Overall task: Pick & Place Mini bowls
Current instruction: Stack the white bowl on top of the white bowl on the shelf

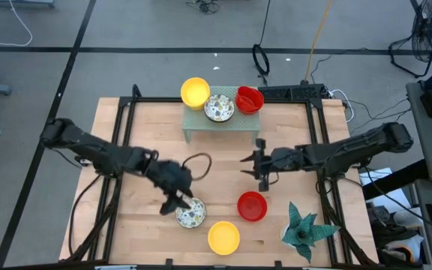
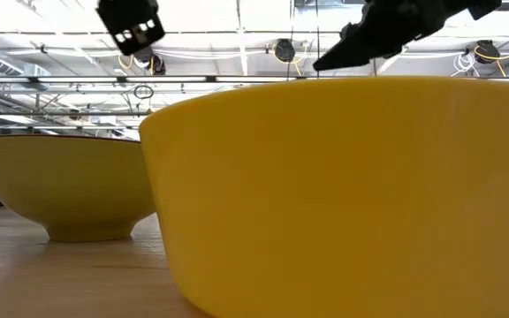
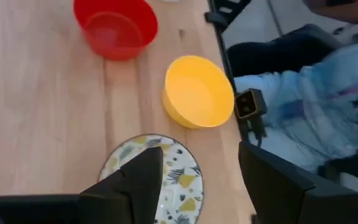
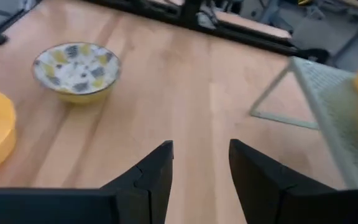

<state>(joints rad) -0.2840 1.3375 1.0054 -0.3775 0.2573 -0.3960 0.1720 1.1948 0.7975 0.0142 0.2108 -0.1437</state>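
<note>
Left end effector (image 1: pixel 177 201) hangs well above the near part of the table (image 1: pixel 141 142), fingers spread, pointing toward the speckled bowl (image 1: pixel 191 215); in the left wrist view one finger (image 3: pixel 143 177) overlaps that bowl's rim and the other sits just outside it, nothing pinched. Right end effector (image 1: pixel 259 166) hovers mid-table, fingers (image 4: pixel 157 171) parted over bare wood, holding nothing. Near-side bowls: the speckled bowl, a red bowl (image 1: pixel 252 206) just right of it, a yellow bowl (image 1: pixel 223 237) closest to the near edge, between and below those two. All three sit upright on the wood, apart from each other. At the far side a pale green rack (image 1: pixel 201 126) carries three more: a second yellow bowl (image 1: pixel 195 92) at its left corner, a second speckled bowl (image 1: pixel 219 108) in the middle, a second red bowl (image 1: pixel 249 99) at the right. A green spiky plant (image 1: pixel 304 229) stands at the near right corner. Low view is mostly filled by a yellow bowl wall, with another yellowish bowl behind it on the left.
</note>
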